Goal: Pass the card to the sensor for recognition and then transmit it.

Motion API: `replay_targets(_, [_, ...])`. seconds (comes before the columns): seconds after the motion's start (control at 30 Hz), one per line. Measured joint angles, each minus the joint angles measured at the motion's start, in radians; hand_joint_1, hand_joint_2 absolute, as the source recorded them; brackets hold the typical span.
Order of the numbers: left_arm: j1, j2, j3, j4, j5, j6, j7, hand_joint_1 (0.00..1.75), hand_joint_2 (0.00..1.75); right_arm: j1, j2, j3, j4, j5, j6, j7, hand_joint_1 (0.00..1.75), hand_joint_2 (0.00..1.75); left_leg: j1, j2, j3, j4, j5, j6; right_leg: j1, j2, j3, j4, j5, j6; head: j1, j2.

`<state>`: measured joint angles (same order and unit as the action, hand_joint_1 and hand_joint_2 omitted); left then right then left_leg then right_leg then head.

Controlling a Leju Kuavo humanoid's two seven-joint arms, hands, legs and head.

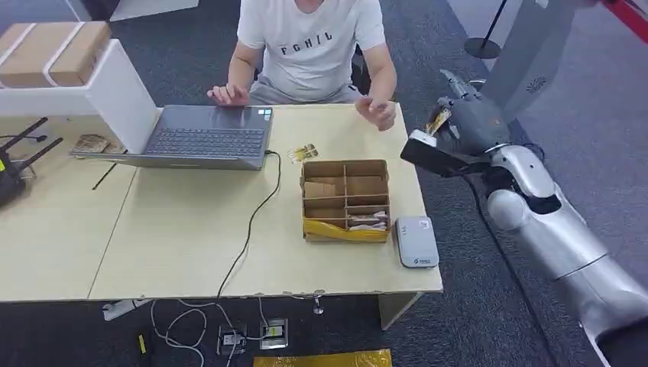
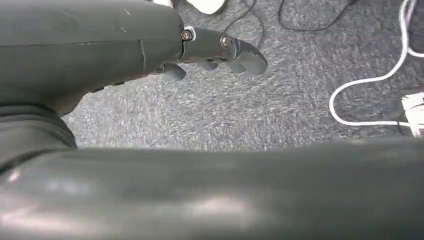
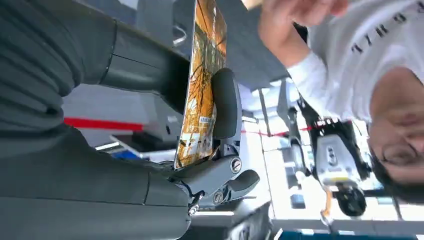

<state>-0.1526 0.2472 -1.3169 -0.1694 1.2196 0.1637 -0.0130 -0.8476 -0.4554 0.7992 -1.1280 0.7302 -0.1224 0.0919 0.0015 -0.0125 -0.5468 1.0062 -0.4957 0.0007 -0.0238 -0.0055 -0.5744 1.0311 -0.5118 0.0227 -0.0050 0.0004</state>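
My right hand (image 1: 468,122) is raised off the table's right end, beyond its far right corner, and pinches a yellow-orange printed card (image 1: 438,121). In the right wrist view the card (image 3: 202,85) shows its printed face between the thick thumb and a dark finger (image 3: 226,102). A person's hand (image 1: 378,111) hovers over the table's far edge, a short way left of the card. The grey-white card sensor (image 1: 416,241) lies flat near the table's front right corner, well below my right hand. My left hand (image 2: 220,50) hangs over grey carpet with its fingers curled and nothing in them.
A divided cardboard box (image 1: 345,200) holding cards stands left of the sensor. Another card (image 1: 303,153) lies behind it. An open laptop (image 1: 206,136) with its cable sits in front of the seated person (image 1: 309,46). A black router (image 1: 11,172) is at the left edge.
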Motion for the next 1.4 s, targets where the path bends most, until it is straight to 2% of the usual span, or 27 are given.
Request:
replay_targets(0.2, [-0.018,-0.006,-0.008,0.000,-0.016,-0.012,0.000,0.00,0.00,-0.063,0.064,0.000,0.015,0.054,-0.006,-0.029,1.75,1.75,0.000,0.000,0.000,0.000,0.000,-0.001,0.000,-0.001,0.000,0.000,0.000,0.000,0.000,0.000])
replay_targets(0.5, [-0.028,-0.008,-0.016,0.000,-0.038,-0.025,0.010,0.00,0.00,-0.081,0.179,-0.005,0.141,0.105,-0.060,-0.053,1.75,1.75,0.000,0.000,0.000,0.000,0.000,-0.001,0.000,-0.001,0.000,0.000,0.000,0.000,0.000,0.000])
replay_targets(0.77, [-0.038,-0.009,-0.019,0.000,-0.041,-0.039,0.015,0.00,0.00,-0.081,0.245,-0.018,0.295,0.126,-0.084,-0.060,1.75,1.75,0.000,0.000,0.000,0.000,0.000,-0.001,0.000,0.000,0.000,0.000,0.000,0.000,0.000,0.000])
replay_targets(0.93, [-0.038,-0.009,-0.026,0.000,-0.045,-0.039,0.015,0.00,0.00,-0.082,0.267,-0.027,0.366,0.135,-0.085,-0.060,1.75,1.75,0.000,0.000,0.000,0.000,0.000,-0.001,0.000,0.000,0.000,0.000,0.000,0.000,0.000,0.000])
replay_targets(0.97, [-0.038,-0.009,-0.026,0.000,-0.047,-0.039,0.015,0.00,0.00,-0.082,0.270,-0.028,0.379,0.137,-0.086,-0.060,1.62,1.75,0.000,0.000,0.000,0.000,0.000,-0.001,0.000,0.000,0.000,0.000,0.000,0.000,0.000,0.000])
replay_targets(1.0, [-0.038,-0.009,-0.029,0.000,-0.047,-0.039,0.015,0.00,0.00,-0.082,0.271,-0.029,0.386,0.138,-0.087,-0.060,0.56,1.75,0.000,0.000,0.000,0.000,0.000,-0.001,0.000,0.000,0.000,0.000,0.000,0.000,0.000,0.000])
replay_targets(1.03, [-0.038,-0.009,-0.031,0.000,-0.047,-0.039,0.015,0.00,0.00,-0.081,0.273,-0.031,0.397,0.141,-0.088,-0.060,0.02,1.75,0.000,0.000,0.000,0.000,0.000,-0.001,0.000,0.000,0.000,0.000,0.000,0.000,0.000,0.000])
replay_targets(1.13, [-0.038,-0.009,-0.035,0.000,-0.047,-0.039,0.015,0.00,0.00,-0.079,0.276,-0.032,0.423,0.148,-0.101,-0.061,0.00,1.75,0.000,0.000,0.000,0.000,0.000,-0.001,0.000,0.000,-0.001,0.000,0.000,0.000,0.000,0.000])
replay_targets(1.17, [-0.038,-0.009,-0.035,0.000,-0.046,-0.039,0.015,0.00,0.00,-0.078,0.278,-0.032,0.430,0.149,-0.107,-0.061,0.00,0.00,0.000,0.000,0.000,0.000,0.000,-0.001,0.000,0.000,-0.001,0.000,0.000,0.000,0.000,0.000])
replay_targets(1.4, [-0.028,-0.009,-0.037,0.000,-0.030,-0.034,0.014,0.00,0.00,-0.065,0.286,-0.044,0.452,0.148,-0.101,-0.069,0.00,0.00,0.000,0.000,0.000,0.000,0.000,-0.001,0.000,0.000,-0.001,0.000,0.000,0.000,0.000,0.000])
